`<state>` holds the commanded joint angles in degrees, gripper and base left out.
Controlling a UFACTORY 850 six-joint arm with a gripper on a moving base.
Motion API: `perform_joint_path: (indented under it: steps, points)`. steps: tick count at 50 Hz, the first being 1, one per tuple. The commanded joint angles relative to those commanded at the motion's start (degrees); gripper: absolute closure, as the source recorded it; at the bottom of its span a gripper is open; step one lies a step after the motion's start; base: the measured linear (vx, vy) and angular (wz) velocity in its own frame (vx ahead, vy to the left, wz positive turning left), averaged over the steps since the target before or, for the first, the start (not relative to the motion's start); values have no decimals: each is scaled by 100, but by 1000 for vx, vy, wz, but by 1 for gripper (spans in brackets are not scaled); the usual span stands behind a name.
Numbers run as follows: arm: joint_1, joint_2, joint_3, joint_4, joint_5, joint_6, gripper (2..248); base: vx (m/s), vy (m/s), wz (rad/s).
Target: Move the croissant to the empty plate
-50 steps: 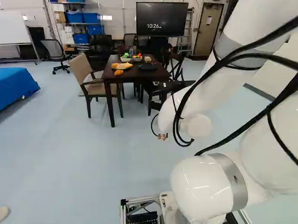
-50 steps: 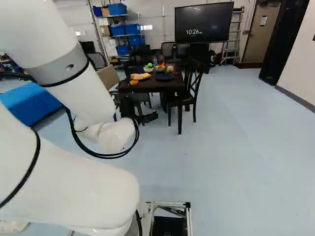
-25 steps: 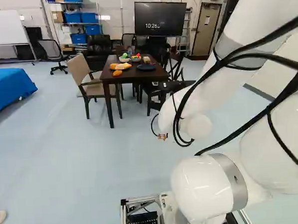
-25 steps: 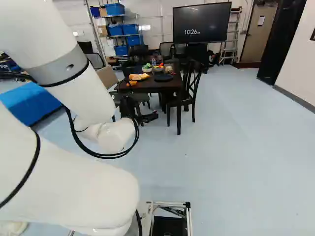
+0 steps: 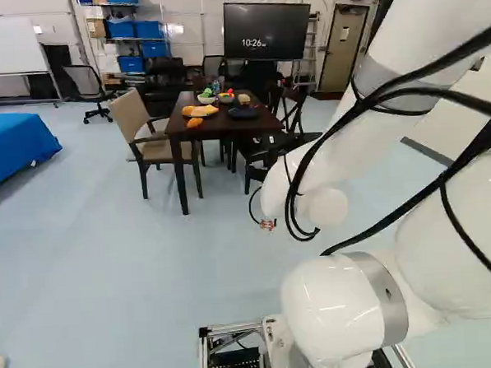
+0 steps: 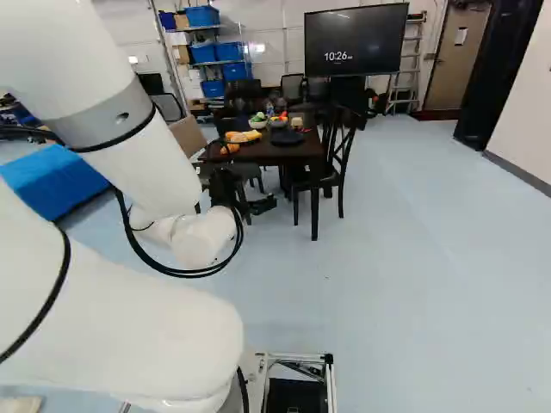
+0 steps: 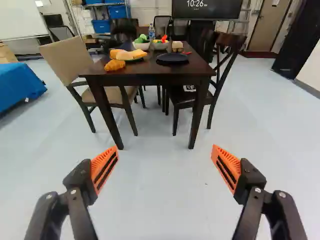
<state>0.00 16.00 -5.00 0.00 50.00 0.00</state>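
Note:
In the right base view, my gripper (image 6: pixel 262 205) is held out low on the near side of the dark table. The wrist view shows the gripper (image 7: pixel 165 150) open, its orange-padded fingers wide apart with only floor between them. Ahead and above the fingers, the golden croissant (image 7: pixel 114 65) lies on the tabletop by its near left corner, beside a plate of yellow and orange food (image 7: pixel 131 54). To the right of that food, the empty dark round plate (image 7: pixel 172 58) sits near the table's front edge.
The dark table (image 7: pixel 150 78) also bears two bowls (image 7: pixel 142 46), a bottle (image 7: pixel 151 31) and a small box-like item (image 7: pixel 177 46). A beige chair (image 7: pixel 67 57) stands at its left, a dark wooden chair (image 7: pixel 225 60) at its right. A blue-covered surface (image 5: pixel 13 145) is farther left.
The base has moved a little toward the table, which appears slightly nearer and lower in both base views. My arm keeps its pose against its lowest joint.

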Motion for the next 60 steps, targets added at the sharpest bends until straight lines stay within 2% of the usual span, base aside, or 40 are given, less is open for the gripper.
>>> perform_joint_path:
  steps: [44,60]
  points:
    - [0,0,0,0,0,0,3,133,62,182]
    - [0,0,0,0,0,0,3,136,44,13]
